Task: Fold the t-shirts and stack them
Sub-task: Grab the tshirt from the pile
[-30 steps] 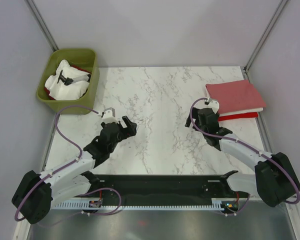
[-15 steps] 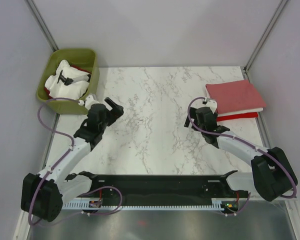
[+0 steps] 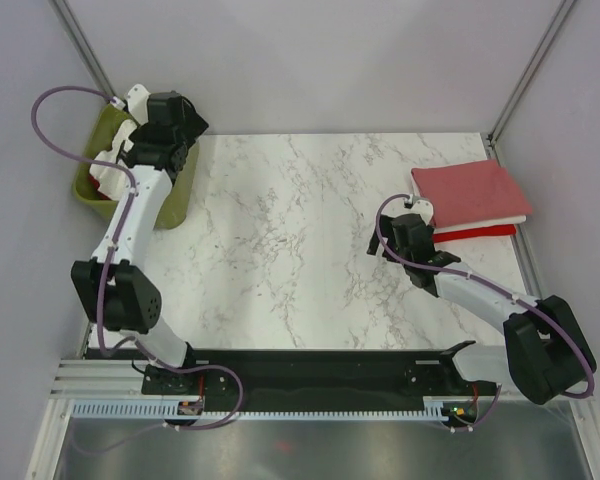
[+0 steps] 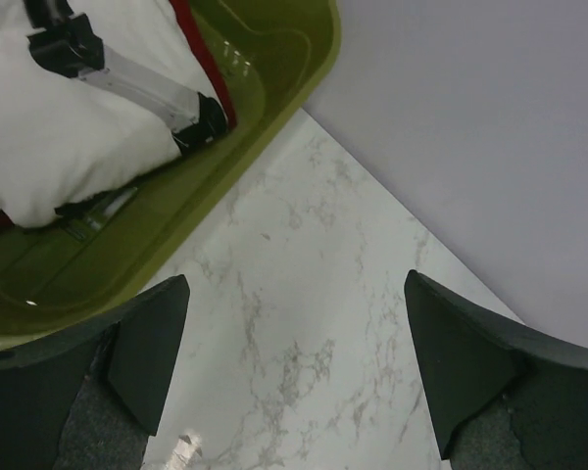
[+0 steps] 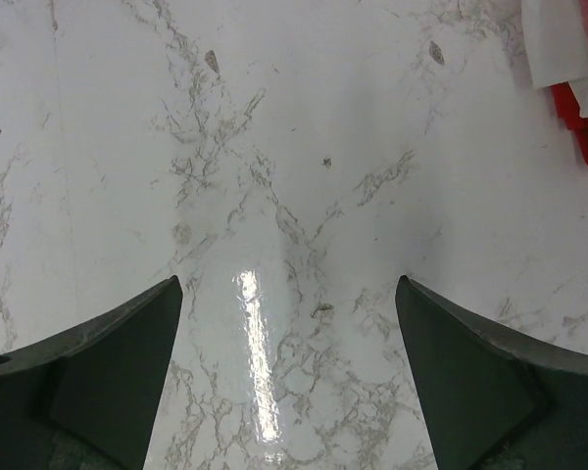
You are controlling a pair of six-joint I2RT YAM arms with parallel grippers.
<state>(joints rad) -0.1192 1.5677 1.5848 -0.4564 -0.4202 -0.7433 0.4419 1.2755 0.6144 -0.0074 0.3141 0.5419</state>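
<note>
1. The left gripper [image 4: 294, 367] hangs wide open and holds nothing, just beside the olive-green plastic tub [image 4: 274, 88]
2. Ahead of it and to its left, a crumpled white cloth t-shirt [image 4: 59, 127] with a black-and-silver object on top lies in that tub over bright red cloth [image 4: 191, 39]
3. The right gripper [image 5: 289, 372] is also wide open and empty, low over the white marbled bench [image 5: 274, 147]
4. Ahead of it to its right sits a folded stack of t-shirts [image 3: 470, 190], salmon pink on top, white and red beneath
</note>
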